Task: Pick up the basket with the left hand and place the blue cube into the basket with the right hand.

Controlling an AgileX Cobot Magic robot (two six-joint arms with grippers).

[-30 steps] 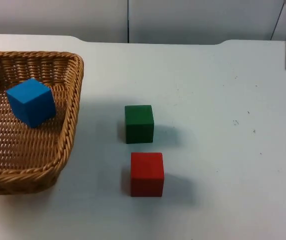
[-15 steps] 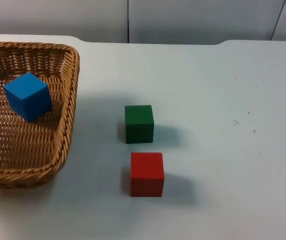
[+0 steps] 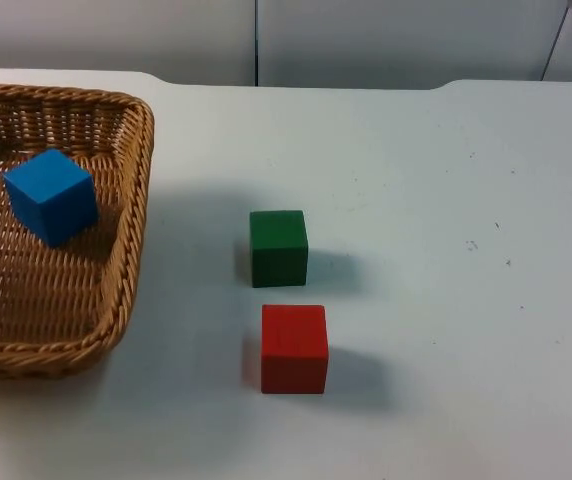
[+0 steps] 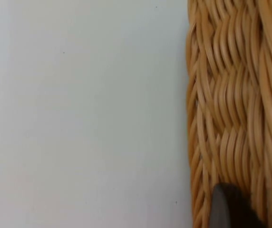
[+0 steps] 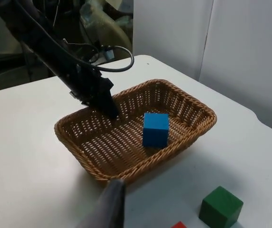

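Blue cube (image 3: 51, 196) lies in basket (image 3: 126, 250), whose rim left pincer (image 5: 111, 112) pinches.

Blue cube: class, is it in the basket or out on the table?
In. The blue cube rests on the basket's woven floor, walls all round; the right wrist view agrees.

Left arm (image 5: 60, 57): black, slender jointed links tapering to a narrow tip. Left gripper (image 5: 111, 112): black. 1 dark rounded fingertip (image 4: 228, 209). 1 grey-black tapered fingertip (image 5: 110, 209).
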